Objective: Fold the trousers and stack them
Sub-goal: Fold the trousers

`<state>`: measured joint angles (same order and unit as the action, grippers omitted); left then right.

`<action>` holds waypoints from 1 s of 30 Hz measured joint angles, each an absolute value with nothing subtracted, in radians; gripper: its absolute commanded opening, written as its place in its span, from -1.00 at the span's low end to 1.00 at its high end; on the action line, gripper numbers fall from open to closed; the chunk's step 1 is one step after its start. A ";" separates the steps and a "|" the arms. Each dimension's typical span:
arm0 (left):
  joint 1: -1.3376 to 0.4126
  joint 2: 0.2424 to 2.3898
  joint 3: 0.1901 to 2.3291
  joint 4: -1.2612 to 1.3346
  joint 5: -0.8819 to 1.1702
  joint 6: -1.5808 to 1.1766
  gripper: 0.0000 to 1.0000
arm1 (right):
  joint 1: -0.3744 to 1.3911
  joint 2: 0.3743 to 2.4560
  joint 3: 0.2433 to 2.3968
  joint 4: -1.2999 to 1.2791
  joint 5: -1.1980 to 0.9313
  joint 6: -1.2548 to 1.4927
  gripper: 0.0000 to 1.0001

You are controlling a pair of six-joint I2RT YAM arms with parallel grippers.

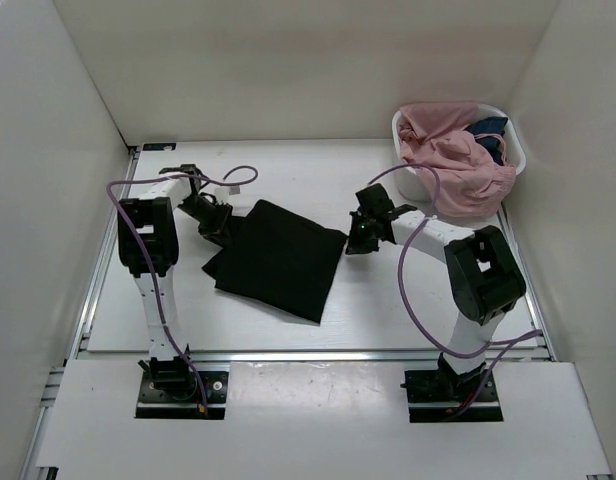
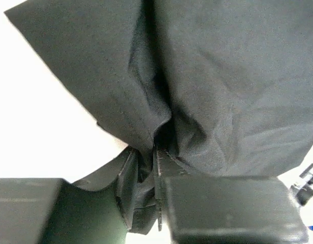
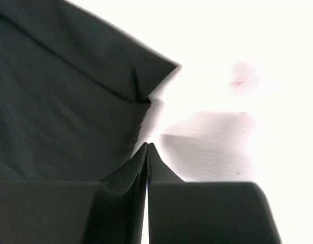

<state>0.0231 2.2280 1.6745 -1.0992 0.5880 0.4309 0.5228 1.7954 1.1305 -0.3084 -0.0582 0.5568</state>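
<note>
Trousers (image 1: 283, 258) plain black, garment (image 1: 458, 160) pink, cloth (image 1: 488, 128) seemingly dark-blue.

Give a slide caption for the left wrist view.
Left gripper, jaws pinching a bunched edge of the black trousers.

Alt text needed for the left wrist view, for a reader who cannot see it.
The left claw pinches a bunched fold of the black trousers between its two dark fingers at the bottom of the frame. The creased fabric fills most of the view, with bare white table showing at the left.
</note>
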 measured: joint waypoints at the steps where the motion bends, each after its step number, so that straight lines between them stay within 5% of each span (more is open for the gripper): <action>1: 0.023 2.228 1.666 -1.103 0.593 0.426 -0.34 | 0.514 1.793 1.132 -0.309 -0.060 0.556 -0.44; 3: 0.026 2.213 1.631 -1.103 0.606 0.417 -0.34 | 0.505 1.777 1.121 -0.305 -0.073 0.566 0.21; 6: 0.027 2.171 1.551 -1.098 0.604 0.412 -0.34 | 0.493 1.670 0.985 -0.210 -0.115 0.635 0.68; 12: 0.030 2.131 1.468 -1.104 0.603 0.410 -0.32 | 0.488 1.645 0.830 0.037 -0.237 0.810 0.86; 14: 0.031 2.130 1.465 -1.106 0.603 0.410 -0.32 | 0.492 1.720 0.860 0.098 -0.275 0.844 0.73; 17: 0.031 2.129 1.465 -1.107 0.604 0.410 -0.32 | 0.497 1.814 0.929 0.165 -0.307 0.877 0.14; 18: 0.031 2.129 1.465 -1.107 0.605 0.410 -0.32 | 0.497 1.846 0.947 0.181 -0.317 0.886 -0.22; 22: 0.031 2.128 1.465 -1.107 0.609 0.409 -0.32 | 0.481 1.911 0.974 0.202 -0.337 0.929 -0.76; 30: 0.030 2.144 1.556 -1.098 0.610 0.409 -0.01 | 0.410 2.006 1.211 0.121 -0.329 0.915 -0.81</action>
